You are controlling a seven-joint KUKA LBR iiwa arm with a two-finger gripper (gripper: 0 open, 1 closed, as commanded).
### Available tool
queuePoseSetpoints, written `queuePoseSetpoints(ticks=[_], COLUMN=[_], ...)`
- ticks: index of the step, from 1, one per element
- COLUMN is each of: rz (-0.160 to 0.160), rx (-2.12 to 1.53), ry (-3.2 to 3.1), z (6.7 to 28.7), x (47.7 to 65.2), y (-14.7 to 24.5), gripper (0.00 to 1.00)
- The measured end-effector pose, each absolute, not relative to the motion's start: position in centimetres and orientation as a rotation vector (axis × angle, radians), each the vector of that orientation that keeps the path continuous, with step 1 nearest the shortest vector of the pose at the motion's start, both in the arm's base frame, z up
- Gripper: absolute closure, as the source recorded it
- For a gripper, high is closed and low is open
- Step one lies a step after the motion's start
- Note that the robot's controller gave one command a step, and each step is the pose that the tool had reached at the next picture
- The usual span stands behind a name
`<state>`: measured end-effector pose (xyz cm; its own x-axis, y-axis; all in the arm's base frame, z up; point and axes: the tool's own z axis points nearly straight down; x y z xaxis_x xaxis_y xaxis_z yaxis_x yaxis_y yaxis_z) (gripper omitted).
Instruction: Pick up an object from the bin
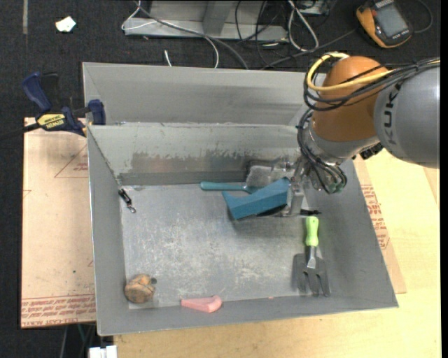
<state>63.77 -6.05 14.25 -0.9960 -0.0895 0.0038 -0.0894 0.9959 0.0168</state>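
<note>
Grey metal bin (105, 231) — the gripper (295, 192) sits low near the back-right wall, under the orange wrist cover; whether it is open or closed cannot be determined. Blue rectangular block (257, 201): tilted, right end against the gripper's left side. Green-handled fork tool (311, 255): just in front of the gripper. Blue-handled utensil (222, 186): left, behind the block. Pink piece (201, 303) and brown lump (140, 288) — well apart, front-left.

Dark floor (105, 35) seen along upper part of view. Black cables (245, 31) strewn across it near top centre. Flat grey item (175, 22) laid among cables. White scrap (66, 25) left top left. Orange-and-black device (383, 21) placed top right.
</note>
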Motion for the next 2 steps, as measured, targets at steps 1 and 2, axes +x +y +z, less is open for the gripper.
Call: queuePoseSetpoints(ticks=[1, 2], rz=[-0.029, -0.027], rx=[0.109, 0.192], ry=[-3.134, -3.129], z=[21.8, 33.0], x=[64.0, 63.9], y=[-6.1, -6.1], gripper=[1.0, 1.0])
